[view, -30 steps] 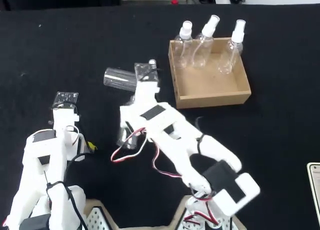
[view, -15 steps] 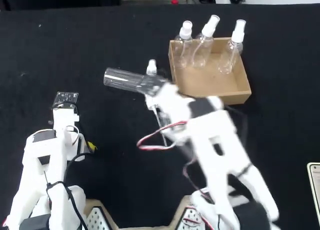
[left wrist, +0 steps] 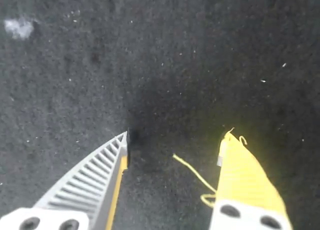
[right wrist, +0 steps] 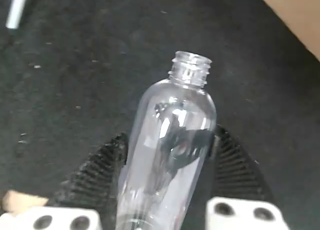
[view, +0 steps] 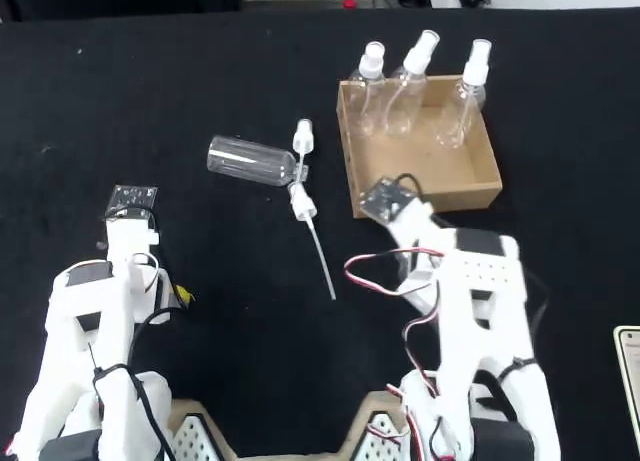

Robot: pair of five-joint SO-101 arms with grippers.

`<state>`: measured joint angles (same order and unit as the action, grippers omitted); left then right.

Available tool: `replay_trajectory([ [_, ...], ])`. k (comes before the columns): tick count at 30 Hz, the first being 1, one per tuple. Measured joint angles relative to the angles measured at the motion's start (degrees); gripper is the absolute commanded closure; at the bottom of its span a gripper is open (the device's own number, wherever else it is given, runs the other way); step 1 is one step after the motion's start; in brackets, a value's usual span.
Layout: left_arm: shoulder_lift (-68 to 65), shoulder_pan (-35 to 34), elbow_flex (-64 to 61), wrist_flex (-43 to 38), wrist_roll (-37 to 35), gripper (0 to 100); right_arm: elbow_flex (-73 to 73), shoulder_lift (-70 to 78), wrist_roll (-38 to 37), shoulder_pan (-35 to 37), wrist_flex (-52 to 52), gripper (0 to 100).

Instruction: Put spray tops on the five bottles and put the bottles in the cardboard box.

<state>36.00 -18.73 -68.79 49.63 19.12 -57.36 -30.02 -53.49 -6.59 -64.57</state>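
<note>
Bottle between the right jaws: clear and uncapped, with its threaded neck open; the right pincer [right wrist: 170, 139] is opening around its body, centre of the right wrist frame.
Handling: likely light, thin-walled and slick, and a hard squeeze could dent it; a mid-body hold leaves the neck free for a top.
Left pincer [left wrist: 177, 140]: jaws apart over the bare worktop [view: 150, 81], lower left of the high view.
Loose bottle [view: 248, 161]: lies on its side left of centre, with no top.
Spray tops: one [view: 303, 135] sits just beside its neck; another [view: 301, 202] lies just below, its thin tube probably bendy, so grip the head.
Cardboard box [view: 425, 196]: upper right; three topped bottles [view: 405, 101] lean at its far wall, and its front floor is bare.
</note>
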Motion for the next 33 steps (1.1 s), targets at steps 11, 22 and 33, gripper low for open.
replay_trajectory([
  [11,0.0,0.0,0.0,0.0,0.0,72,13.98,12.31,10.73,4.84,-13.54,66.6],
  [22,0.0,0.0,0.0,0.0,0.0,72,27.34,24.62,17.85,8.88,-23.74,70.9],
  [33,0.0,0.0,0.0,0.0,0.0,72,25.14,26.73,13.63,7.47,-16.79,71.0],
])
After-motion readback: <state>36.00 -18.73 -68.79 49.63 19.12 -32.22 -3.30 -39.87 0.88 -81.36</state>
